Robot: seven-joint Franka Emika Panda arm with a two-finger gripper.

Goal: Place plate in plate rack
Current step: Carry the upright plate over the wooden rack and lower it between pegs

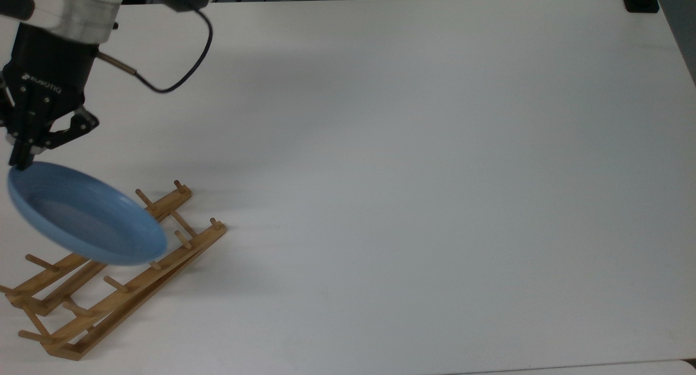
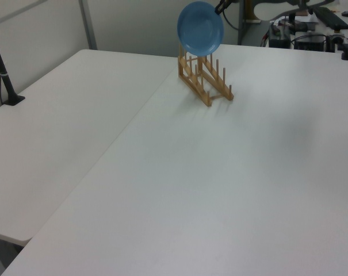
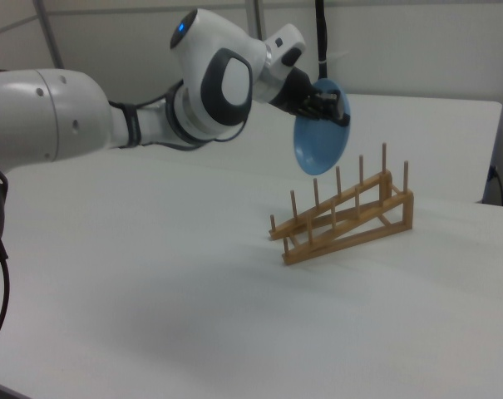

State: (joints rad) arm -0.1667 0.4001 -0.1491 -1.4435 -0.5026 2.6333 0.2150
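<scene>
Held the plate [image 1: 87,220] by its rim, fingers [image 1: 20,158] pinched tight on the edge. Hung tilted in the air above the plate rack [image 1: 117,272], not touching the pegs. Rack sat on the white tabletop [image 1: 413,163], near the top view's lower left corner. Seen also in the right view: plate [image 3: 321,136], rack [image 3: 344,218].
</scene>
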